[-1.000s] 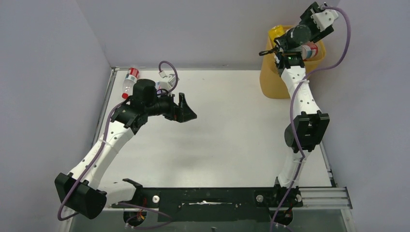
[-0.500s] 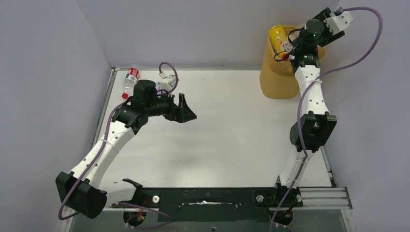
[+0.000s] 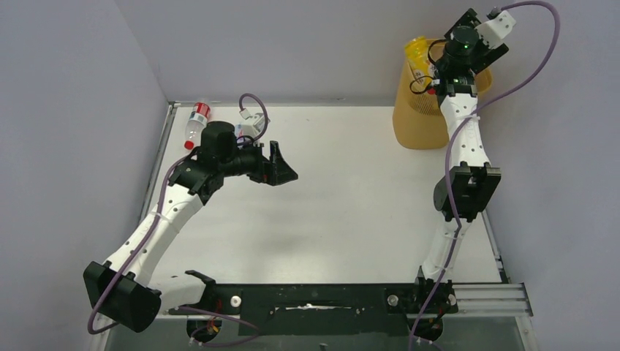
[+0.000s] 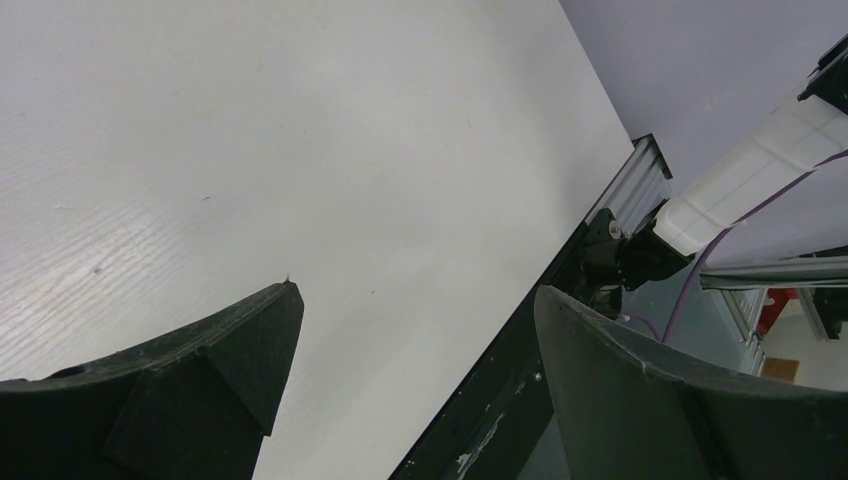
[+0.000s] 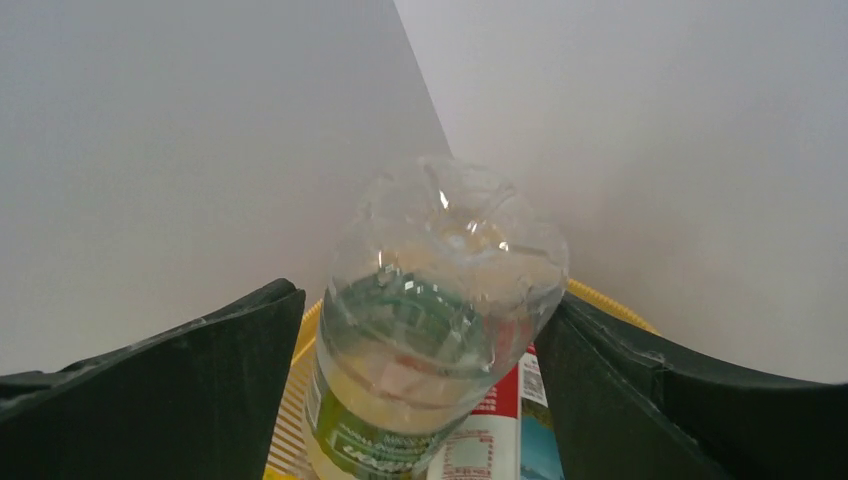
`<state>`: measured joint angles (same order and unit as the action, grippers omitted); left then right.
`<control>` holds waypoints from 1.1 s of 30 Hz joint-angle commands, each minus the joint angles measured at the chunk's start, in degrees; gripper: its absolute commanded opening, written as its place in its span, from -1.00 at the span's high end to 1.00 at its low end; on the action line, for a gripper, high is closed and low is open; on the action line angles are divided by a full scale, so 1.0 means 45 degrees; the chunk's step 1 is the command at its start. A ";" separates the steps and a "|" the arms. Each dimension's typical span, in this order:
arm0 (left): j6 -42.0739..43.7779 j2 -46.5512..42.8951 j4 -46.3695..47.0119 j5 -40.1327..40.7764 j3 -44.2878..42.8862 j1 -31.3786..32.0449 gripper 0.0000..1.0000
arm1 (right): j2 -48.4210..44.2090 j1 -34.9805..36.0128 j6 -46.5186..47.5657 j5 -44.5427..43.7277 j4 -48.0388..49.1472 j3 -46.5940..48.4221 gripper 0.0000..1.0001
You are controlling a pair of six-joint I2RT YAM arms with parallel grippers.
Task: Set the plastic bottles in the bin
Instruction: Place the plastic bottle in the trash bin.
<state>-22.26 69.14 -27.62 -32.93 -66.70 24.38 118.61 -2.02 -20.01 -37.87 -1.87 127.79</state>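
Bin (image 3: 413,121), tall and yellow-orange, stands at the table's (image 3: 351,190) 1 o'clock corner, close to the back wall. The right arm reaches up over its rim, and its wrist and a looping purple cable (image 3: 530,55) cover much of the mouth from above. A yellow bottle (image 3: 418,53) pokes up at the bin's 10 o'clock edge.

In the right wrist view, the right gripper (image 5: 420,300) points down into the bin with a clear bottle (image 5: 440,290) between its fingers, base toward the camera and green label low on the body. The jaws stand wider than the bottle. A slit shows between it and the finger at 9 o'clock, while the finger at 3 o'clock looks to touch it, so nothing is clamped. Below it, toward 5 o'clock, lies a red-and-white labelled bottle (image 5: 495,425) inside the bin.

At the table's 11 o'clock corner one clear bottle with a red label (image 3: 196,119) lies on its side by the edge rail. The left arm's wrist sits just at its 4 o'clock, and a scrap of red and blue (image 3: 240,130) behind that wrist is too hidden to name.

The left gripper (image 3: 281,164) hangs over bare table with its jaws spread wide, holding nothing.
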 commanded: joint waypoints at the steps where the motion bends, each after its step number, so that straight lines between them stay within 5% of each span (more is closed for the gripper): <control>1: -0.0082 -0.0512 0.0611 -0.0319 -0.0011 -0.0027 -0.75 | -0.0782 0.0108 0.0189 0.0291 -0.0219 0.0000 -0.82; 4: -0.0110 -0.0541 0.0639 -0.0312 0.0016 -0.0023 -0.75 | -0.1175 0.0115 0.0401 0.0304 -0.0207 0.0089 -0.98; 19: -0.0198 -0.0594 0.0600 -0.0205 -0.0114 0.0012 -0.75 | -0.5044 0.0194 0.0552 0.1084 -0.0503 -0.1041 -0.96; 33: -0.0322 -0.1166 -0.0113 0.0054 0.0063 0.0050 -0.77 | -1.0837 0.0195 -0.0997 0.5487 -0.6961 -0.3377 -0.96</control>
<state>-23.35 66.50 -28.29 -32.86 -66.22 24.40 75.11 -1.41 -21.65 -21.54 -22.65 115.87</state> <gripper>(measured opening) 0.884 0.980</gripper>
